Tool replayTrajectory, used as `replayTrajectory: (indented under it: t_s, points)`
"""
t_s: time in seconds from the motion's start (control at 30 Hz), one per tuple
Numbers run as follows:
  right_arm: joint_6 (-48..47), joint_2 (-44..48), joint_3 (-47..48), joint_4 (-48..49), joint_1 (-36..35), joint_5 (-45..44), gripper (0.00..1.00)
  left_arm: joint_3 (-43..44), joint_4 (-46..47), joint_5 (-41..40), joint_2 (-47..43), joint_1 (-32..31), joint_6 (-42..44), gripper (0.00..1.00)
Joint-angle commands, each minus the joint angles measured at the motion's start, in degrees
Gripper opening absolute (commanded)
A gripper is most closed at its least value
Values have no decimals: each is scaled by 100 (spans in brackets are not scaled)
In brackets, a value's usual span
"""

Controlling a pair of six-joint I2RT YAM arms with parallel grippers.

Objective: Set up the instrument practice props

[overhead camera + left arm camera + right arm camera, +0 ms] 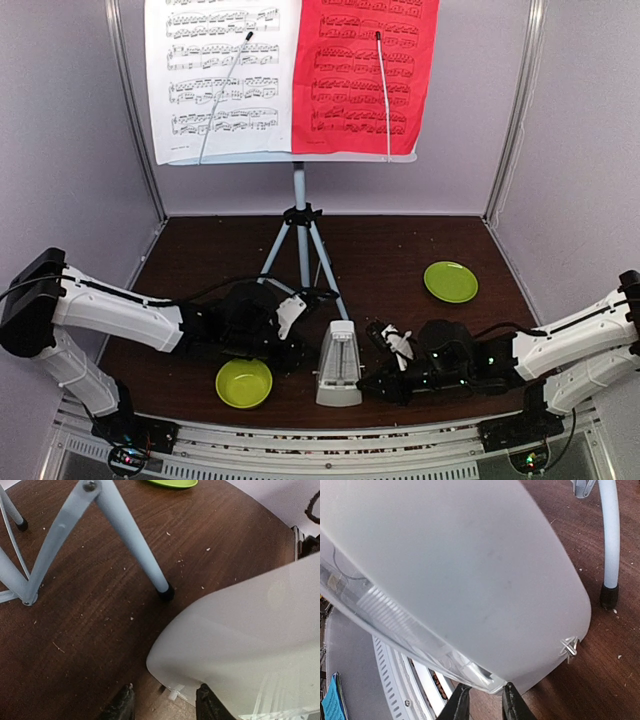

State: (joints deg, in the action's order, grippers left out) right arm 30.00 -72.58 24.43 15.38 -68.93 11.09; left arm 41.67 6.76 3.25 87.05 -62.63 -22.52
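The pale music stand [299, 205] stands at the back on grey tripod legs, holding a white page [220, 75] and a red page [365, 75]. The cream pyramid metronome [338, 365] stands upright near the front edge. My left gripper [305, 305] is open just left of it. In the left wrist view, the gripper [165, 705] has the metronome's lower corner [240, 645] between its spread jaws, with no contact. My right gripper [380, 340] is on the metronome's right. In the right wrist view, the gripper [482, 705] is narrowly open, its tips just short of the metronome's bottom edge [470, 580].
A lime-green bowl [244, 383] sits at the front, left of the metronome. A lime-green plate [450, 282] lies at the right. A tripod leg [130, 535] ends in a black foot close behind the metronome. The table's front rail [395, 680] is right beside it.
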Motion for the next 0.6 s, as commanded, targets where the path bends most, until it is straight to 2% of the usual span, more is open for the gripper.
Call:
replayTrajectory:
  t_s: [0.0,0.17,0.27,0.47,0.57]
  points:
    - [39,-178,95,448,-152,-227,24,469,511,463,266,224,-22,46]
    - [62,-497,348,617,-297,-270,24,856,398,675,510,325,112,47]
    - [58,-723,547,716,-376,-287,25,790,376,571,336,369,68,51]
    - [50,-1022,828,934,-464,-326,26,341,88,-332,-586,383,2,71]
    - [-21,-854,782,875,-477,-289,29,164,-81,-577,-1110,383,-33,80]
